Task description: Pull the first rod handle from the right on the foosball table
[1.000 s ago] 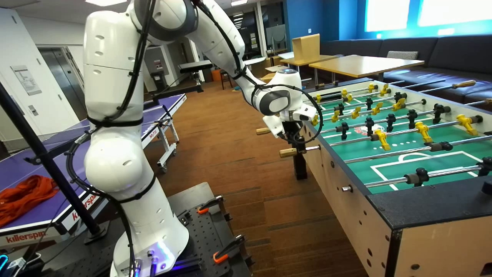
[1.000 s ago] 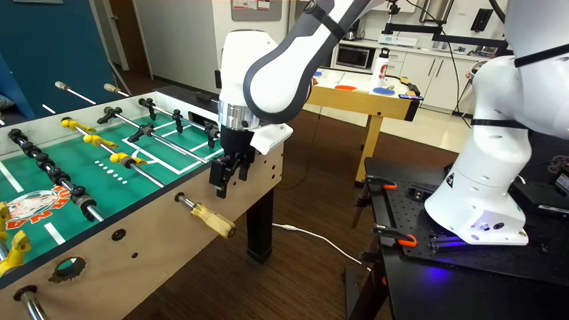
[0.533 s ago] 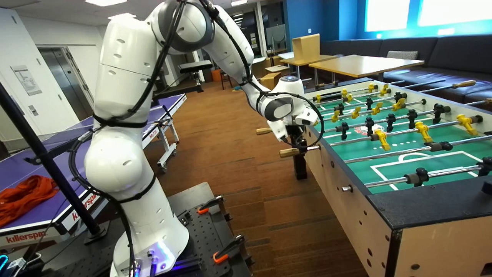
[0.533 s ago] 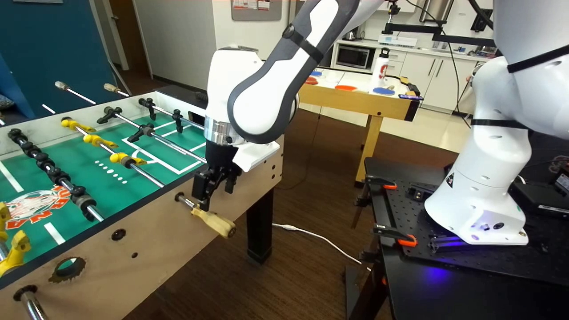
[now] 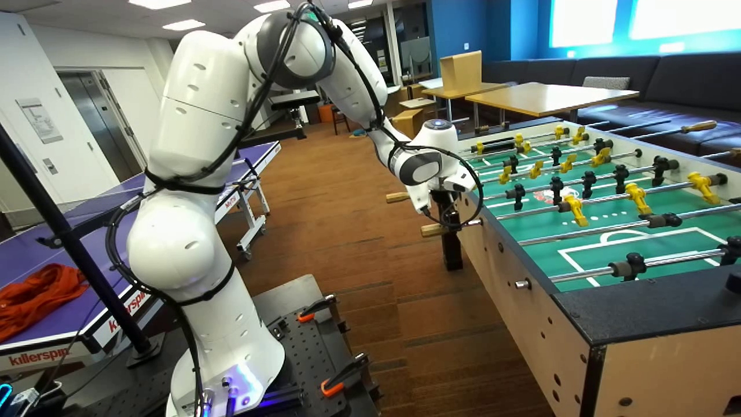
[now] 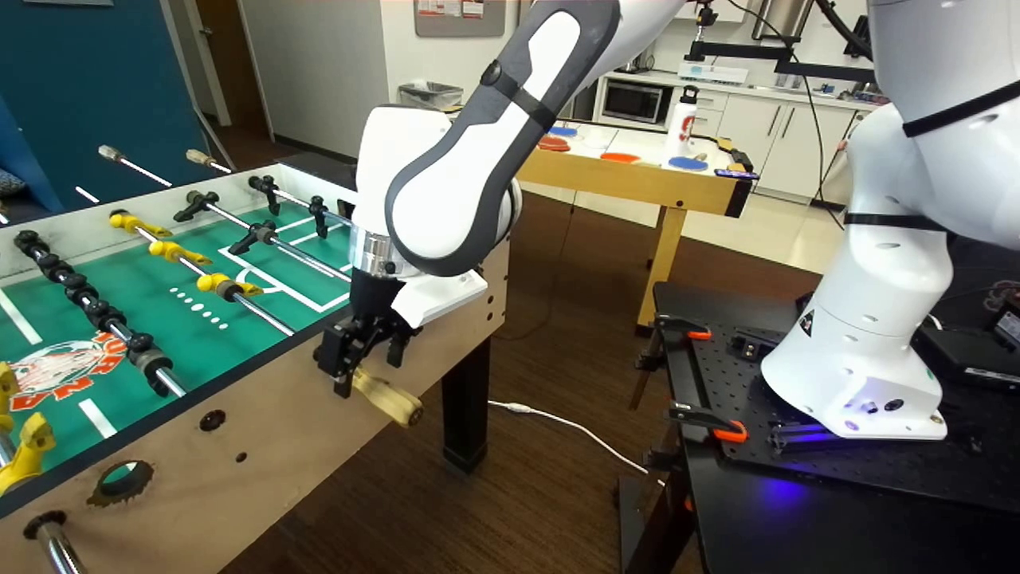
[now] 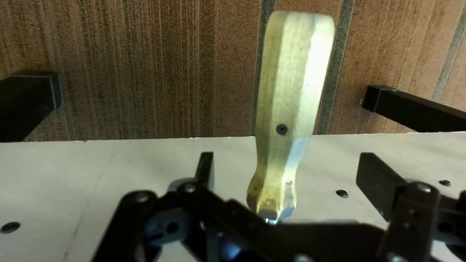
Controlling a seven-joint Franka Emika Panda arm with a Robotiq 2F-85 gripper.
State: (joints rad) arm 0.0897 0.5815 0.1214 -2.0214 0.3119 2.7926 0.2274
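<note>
The wooden rod handle [image 6: 389, 399] sticks out from the side panel of the foosball table [image 6: 279, 454]. It also shows in an exterior view [image 5: 435, 230], partly behind a cable of the arm. In the wrist view the handle [image 7: 291, 91] points up the picture, with its narrow neck at the bottom. My gripper [image 7: 291, 176] is open, its two black fingers on either side of the handle's inner end with gaps both sides. In an exterior view the gripper [image 6: 369, 368] hides the handle's inner end and the metal rod. Whether it touches is not visible.
Another wooden handle [image 5: 396, 197] stands farther along the same table side. A bare rod end [image 5: 523, 284] pokes out of the panel. A table leg [image 6: 466, 406] is below. The black robot table [image 6: 797, 502] with orange-tipped clamps stands opposite. A white cable [image 6: 574, 430] lies on the floor.
My gripper has moved down and sideways, from above and beside the handle to over its inner end. It has stayed open. The handle has not visibly moved.
</note>
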